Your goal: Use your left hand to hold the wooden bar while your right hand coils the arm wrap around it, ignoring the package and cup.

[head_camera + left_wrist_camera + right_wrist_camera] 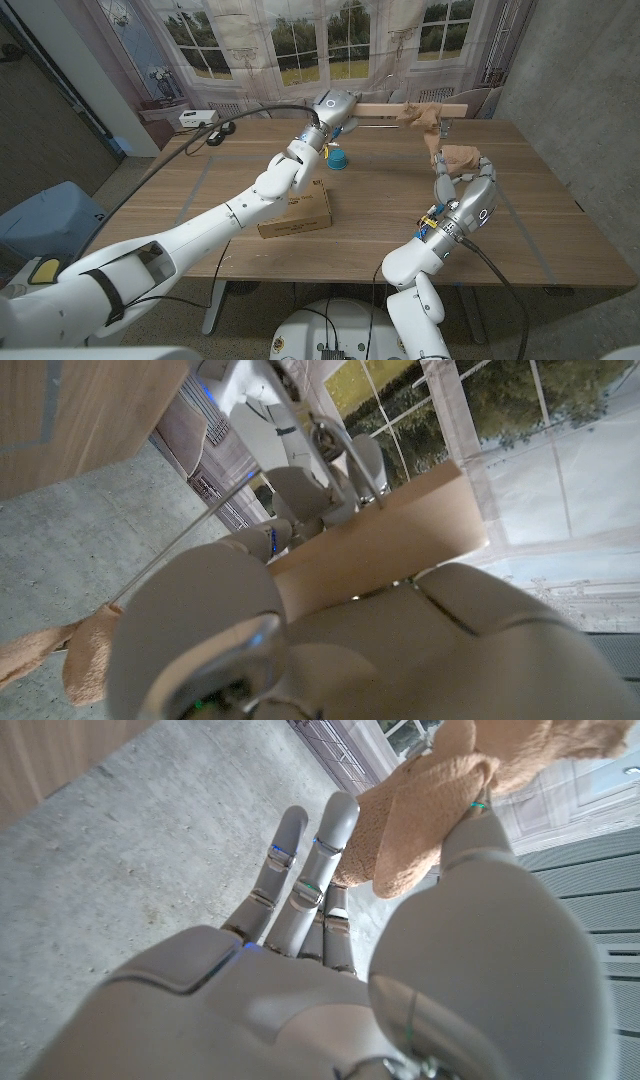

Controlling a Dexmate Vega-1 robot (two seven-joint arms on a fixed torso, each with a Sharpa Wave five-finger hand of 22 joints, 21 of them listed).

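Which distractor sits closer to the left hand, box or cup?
The blue cup: it sits right beside the left hand, which holds the wooden bar. The cardboard box lies farther back along the forearm.

Cardboard package point(296, 209) on wooden table point(380, 210); blue cup point(339, 160) beyond it; black cable point(215, 134) at far-left edge.

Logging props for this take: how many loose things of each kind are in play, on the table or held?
Wooden bar: 1
Tan arm wrap: 1
Cardboard package: 1
Blue cup: 1
Total: 4
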